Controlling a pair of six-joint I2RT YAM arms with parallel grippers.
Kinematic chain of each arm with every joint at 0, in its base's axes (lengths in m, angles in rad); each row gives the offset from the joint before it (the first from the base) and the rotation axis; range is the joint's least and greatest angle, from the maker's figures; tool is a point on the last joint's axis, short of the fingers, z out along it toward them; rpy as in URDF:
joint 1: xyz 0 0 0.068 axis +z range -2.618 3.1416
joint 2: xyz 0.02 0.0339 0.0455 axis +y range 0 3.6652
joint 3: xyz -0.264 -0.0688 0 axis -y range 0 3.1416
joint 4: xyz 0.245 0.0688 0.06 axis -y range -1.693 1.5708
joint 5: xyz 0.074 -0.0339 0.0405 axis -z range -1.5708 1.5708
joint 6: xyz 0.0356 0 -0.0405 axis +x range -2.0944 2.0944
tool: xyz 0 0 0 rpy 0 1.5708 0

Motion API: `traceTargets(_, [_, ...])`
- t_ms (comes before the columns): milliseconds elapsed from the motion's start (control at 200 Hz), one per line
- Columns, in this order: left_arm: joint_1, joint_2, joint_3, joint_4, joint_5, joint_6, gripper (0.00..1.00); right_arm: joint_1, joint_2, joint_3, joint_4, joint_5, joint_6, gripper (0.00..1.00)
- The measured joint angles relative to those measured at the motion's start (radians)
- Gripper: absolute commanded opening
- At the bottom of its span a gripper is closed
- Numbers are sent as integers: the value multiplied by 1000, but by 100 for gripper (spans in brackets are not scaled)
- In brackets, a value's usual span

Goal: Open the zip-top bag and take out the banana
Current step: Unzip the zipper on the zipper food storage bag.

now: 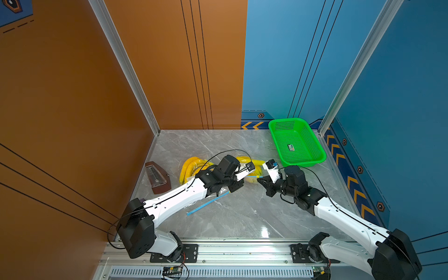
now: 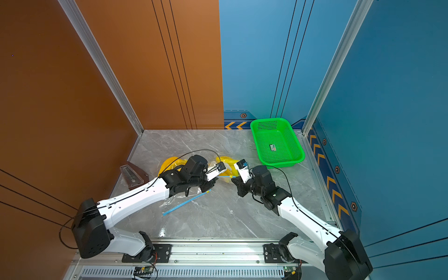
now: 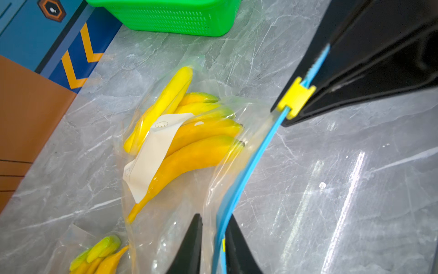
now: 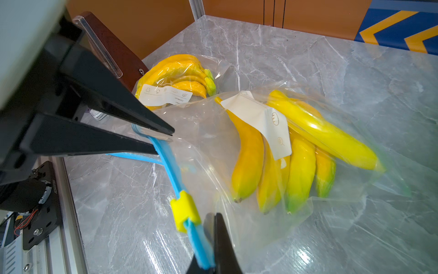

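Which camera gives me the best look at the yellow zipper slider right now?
Right wrist: the slider shows whole on the blue zip track, just ahead of the right end effector. The left wrist view also shows it, but pressed against that end effector. In both top views it is too small to make out.

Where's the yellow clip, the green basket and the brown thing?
yellow clip (image 4: 185, 211): right wrist view, its middle.
green basket (image 3: 170, 19): left wrist view, side wall.
brown thing (image 1: 162, 189): a top view, brown base.
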Motion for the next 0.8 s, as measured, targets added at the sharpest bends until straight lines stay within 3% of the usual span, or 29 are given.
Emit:
traceTargets(150, [-5, 3, 26, -2, 57, -3, 62, 16, 0, 0, 0, 0, -5, 0])
traceTargets(355, [-25, 66, 123, 13, 130, 11, 51, 29, 0, 0, 0, 1, -11, 0])
traceTargets(636, [-27, 109, 139, 26, 197, 29, 35, 27, 0, 0, -13, 27, -10, 0])
traceTargets(801, [-21, 111, 141, 37, 253, 45, 34, 28, 0, 0, -12, 27, -12, 0])
